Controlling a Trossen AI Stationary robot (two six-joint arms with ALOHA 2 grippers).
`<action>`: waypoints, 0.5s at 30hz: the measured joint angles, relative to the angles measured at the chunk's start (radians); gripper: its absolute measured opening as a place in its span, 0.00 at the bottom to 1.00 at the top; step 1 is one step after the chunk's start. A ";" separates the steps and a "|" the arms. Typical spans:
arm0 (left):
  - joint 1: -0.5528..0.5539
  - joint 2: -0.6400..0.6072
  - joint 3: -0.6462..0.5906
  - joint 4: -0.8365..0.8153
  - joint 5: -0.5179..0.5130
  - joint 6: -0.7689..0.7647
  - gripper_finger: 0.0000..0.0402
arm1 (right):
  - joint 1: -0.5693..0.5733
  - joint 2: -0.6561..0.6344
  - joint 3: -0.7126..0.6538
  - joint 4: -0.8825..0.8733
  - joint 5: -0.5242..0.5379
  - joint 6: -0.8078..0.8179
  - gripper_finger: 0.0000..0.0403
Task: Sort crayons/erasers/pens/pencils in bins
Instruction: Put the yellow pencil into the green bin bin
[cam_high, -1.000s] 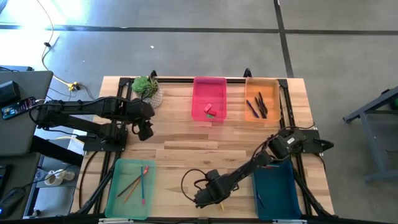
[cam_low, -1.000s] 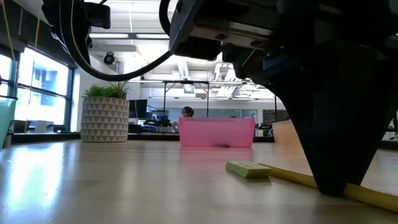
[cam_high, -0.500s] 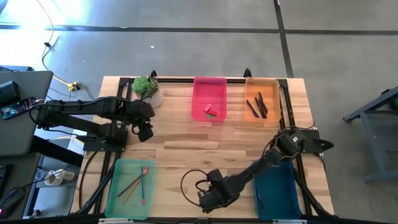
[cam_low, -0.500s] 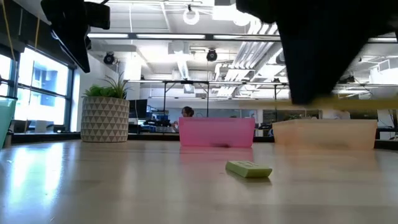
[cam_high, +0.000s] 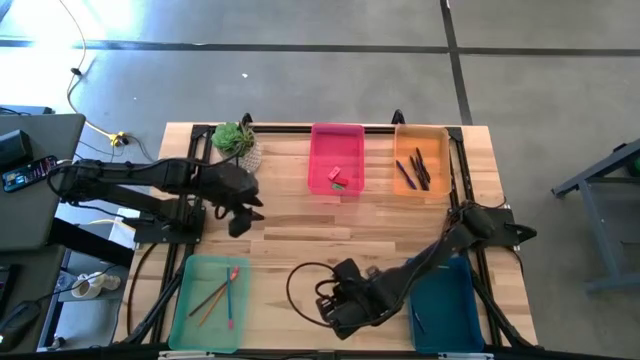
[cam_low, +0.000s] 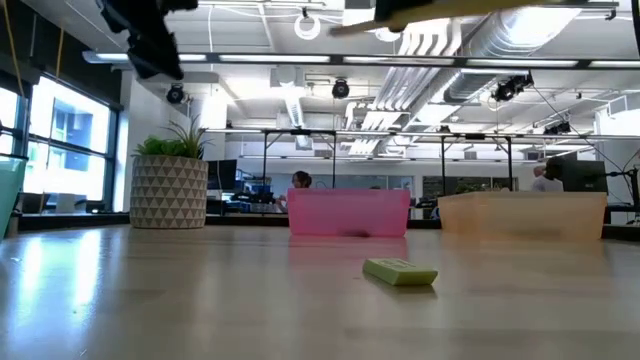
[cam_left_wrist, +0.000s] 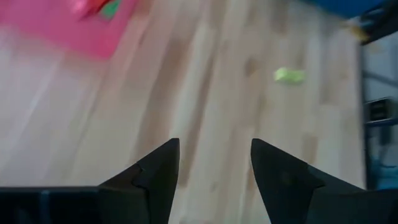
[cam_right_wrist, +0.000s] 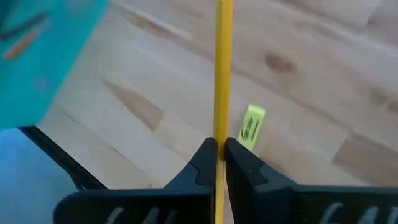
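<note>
Wooden tabletop (cam_high: 300, 230) with four bins. Right gripper (cam_right_wrist: 217, 152), near the table's front edge beside the light green bin (cam_high: 205, 290), is clamped on a yellow pencil (cam_right_wrist: 224, 68) and has lifted it clear of the wood, leaving a yellow-green eraser (cam_low: 400, 271) lying behind. Left gripper (cam_left_wrist: 214, 165), near the plant pot (cam_high: 240, 145), has its fingers partly open. Pencil now ready for binning.

Pale wooden plank surface (cam_high: 300, 235) with a soft sheen; translucent glossy plastic pink bin (cam_high: 337, 158); smooth yellow painted pencil (cam_right_wrist: 224, 68) between the matt black right end effector (cam_right_wrist: 217, 163) fingers.
</note>
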 joint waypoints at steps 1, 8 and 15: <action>-0.013 0.000 0.000 0.032 0.009 0.007 0.46 | 0.000 -0.009 0.000 -0.001 0.016 -0.013 0.00; -0.108 0.000 0.000 0.233 0.014 0.021 0.44 | 0.000 -0.078 0.000 -0.008 0.111 -0.098 0.00; -0.169 0.000 0.000 0.387 0.013 0.007 0.44 | 0.000 -0.148 0.000 -0.003 0.190 -0.212 0.00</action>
